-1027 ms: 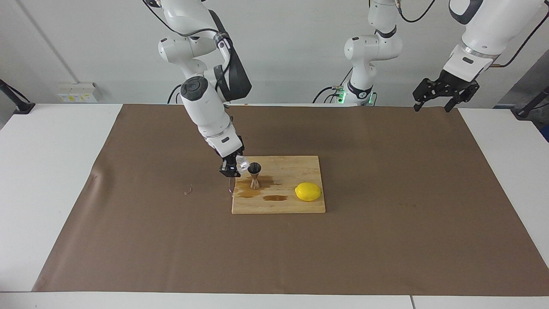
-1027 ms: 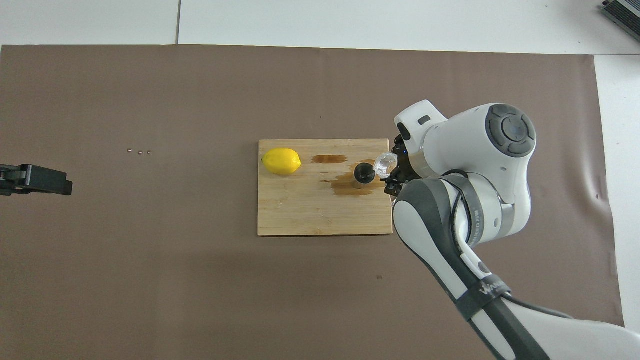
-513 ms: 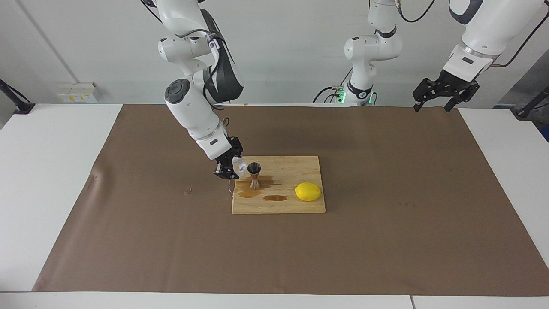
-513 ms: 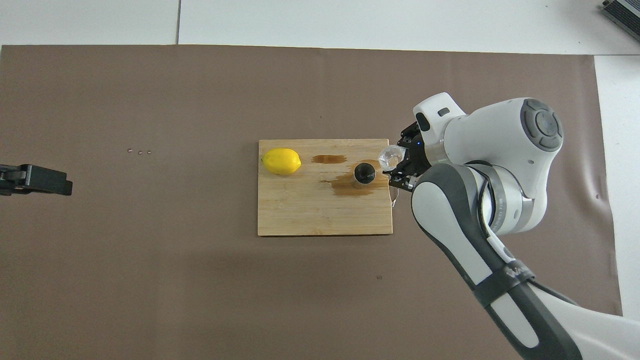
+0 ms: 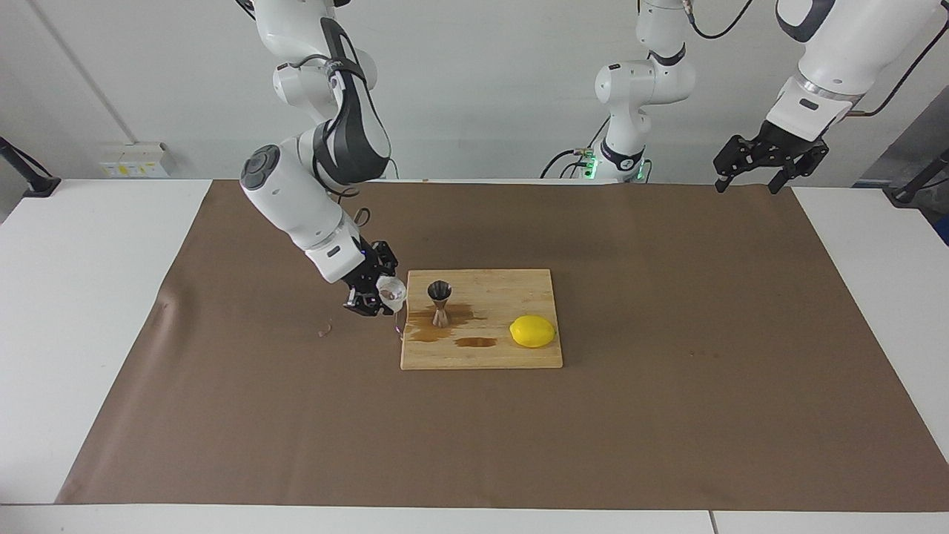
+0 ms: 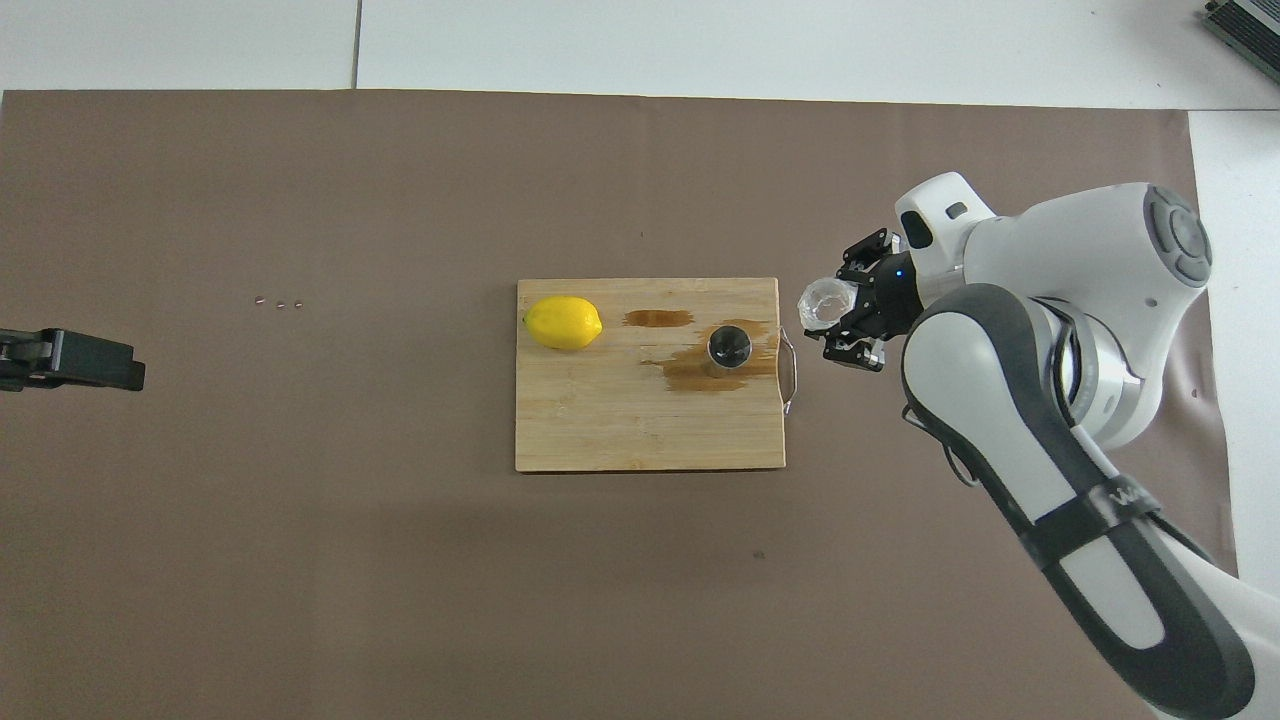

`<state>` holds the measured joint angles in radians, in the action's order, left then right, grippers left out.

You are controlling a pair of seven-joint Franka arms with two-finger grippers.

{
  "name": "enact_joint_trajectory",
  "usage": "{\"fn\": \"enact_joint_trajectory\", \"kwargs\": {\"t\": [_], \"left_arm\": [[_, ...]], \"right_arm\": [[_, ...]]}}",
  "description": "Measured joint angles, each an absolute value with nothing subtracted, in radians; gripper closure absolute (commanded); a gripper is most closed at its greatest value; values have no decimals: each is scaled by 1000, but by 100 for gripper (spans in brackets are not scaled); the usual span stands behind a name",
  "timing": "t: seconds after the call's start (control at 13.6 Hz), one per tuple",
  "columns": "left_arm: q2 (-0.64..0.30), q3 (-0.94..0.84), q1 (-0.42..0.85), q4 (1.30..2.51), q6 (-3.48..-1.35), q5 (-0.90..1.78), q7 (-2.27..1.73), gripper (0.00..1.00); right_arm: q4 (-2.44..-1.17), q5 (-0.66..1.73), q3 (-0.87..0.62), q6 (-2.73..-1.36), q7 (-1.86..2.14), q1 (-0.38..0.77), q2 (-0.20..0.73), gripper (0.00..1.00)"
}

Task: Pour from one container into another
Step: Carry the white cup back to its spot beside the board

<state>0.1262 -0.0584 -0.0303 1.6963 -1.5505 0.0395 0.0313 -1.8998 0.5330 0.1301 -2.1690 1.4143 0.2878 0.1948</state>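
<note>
Swung away from the jigger (image 5: 440, 302) toward three o'clock, right gripper (image 5: 379, 295) fingers clamped on the glass cup (image 5: 391, 292); left gripper (image 5: 771, 159) fingers apart, waiting; pouring likely done.

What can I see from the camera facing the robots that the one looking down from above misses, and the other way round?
Only the facing view shows the left hand whole, open, raised over the table's edge, and the jigger's hourglass side. Only the overhead view shows three tiny specks on the brown paper and looks down into the jigger's mouth. Both show the right hand shut on the glass cup beside the cutting board, the lemon, and the stains.
</note>
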Motion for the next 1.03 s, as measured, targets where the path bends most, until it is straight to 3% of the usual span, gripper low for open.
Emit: {"fn": "enact_joint_trajectory", "kwargs": {"t": [0.44,1.03], "left_arm": [[126,-58,-30,1696,-1550,39,31,0],[126,-58,-30,1696,-1550,39,31,0]], "right_arm": [[-1976,586,133,-2106,1671,94,180,52],[-2091,713,132,-2248,1857,66,195,52]]}}
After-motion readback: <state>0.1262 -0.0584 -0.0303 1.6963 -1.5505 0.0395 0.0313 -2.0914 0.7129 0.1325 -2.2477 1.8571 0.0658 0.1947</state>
